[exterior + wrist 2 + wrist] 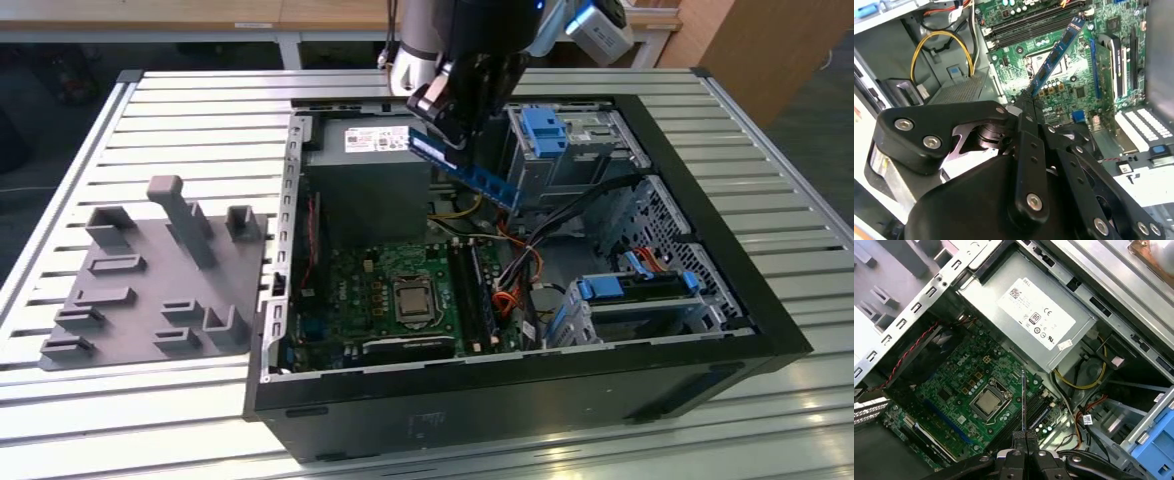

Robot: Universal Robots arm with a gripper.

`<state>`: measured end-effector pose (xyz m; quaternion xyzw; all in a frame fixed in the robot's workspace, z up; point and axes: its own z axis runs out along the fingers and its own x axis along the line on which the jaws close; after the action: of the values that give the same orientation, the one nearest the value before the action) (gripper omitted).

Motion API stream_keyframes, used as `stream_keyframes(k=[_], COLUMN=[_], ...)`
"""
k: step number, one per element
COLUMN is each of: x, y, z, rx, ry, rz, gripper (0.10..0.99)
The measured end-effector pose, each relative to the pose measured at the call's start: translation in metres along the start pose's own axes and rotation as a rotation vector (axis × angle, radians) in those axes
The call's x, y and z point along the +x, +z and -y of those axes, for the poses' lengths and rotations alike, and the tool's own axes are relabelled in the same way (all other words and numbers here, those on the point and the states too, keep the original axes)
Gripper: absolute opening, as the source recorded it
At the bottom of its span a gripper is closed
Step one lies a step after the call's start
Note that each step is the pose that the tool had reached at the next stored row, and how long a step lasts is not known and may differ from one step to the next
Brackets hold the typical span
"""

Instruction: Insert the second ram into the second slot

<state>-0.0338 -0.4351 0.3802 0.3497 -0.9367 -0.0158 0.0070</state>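
Observation:
My gripper (447, 118) is shut on the middle part of the second ram (470, 172), a thin blue stick with a pale label. It hangs tilted in the air above the open computer case, over the power supply's edge. The second wrist view shows the ram (1056, 55) reaching out from my shut fingertips (1026, 105) towards the green motherboard (1074, 85). The long dark memory slots (1029, 24) lie beyond its far end. In the first wrist view the ram (1023, 400) shows edge-on, above the slots (1038, 415) beside the processor (986, 402). The stick is well clear of the slots (474, 292).
The black case (534, 400) lies open on a slatted metal table. Inside are a grey power supply (1029, 315), loose cables (521, 265) and bright-blue drive brackets (545, 128). A grey fixture plate with posts (154, 280) sits at the exterior view's left.

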Motion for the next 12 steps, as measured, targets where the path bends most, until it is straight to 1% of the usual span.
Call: stream_keyframes(k=[6, 12], x=[0.0000, 0.0000], y=[0.0004, 0.0008], z=[0.0000, 0.0000], rx=[0.000, 0.000], ry=[0.071, 0.156], rz=[0.0023, 0.0047], gripper=[0.114, 0.114])
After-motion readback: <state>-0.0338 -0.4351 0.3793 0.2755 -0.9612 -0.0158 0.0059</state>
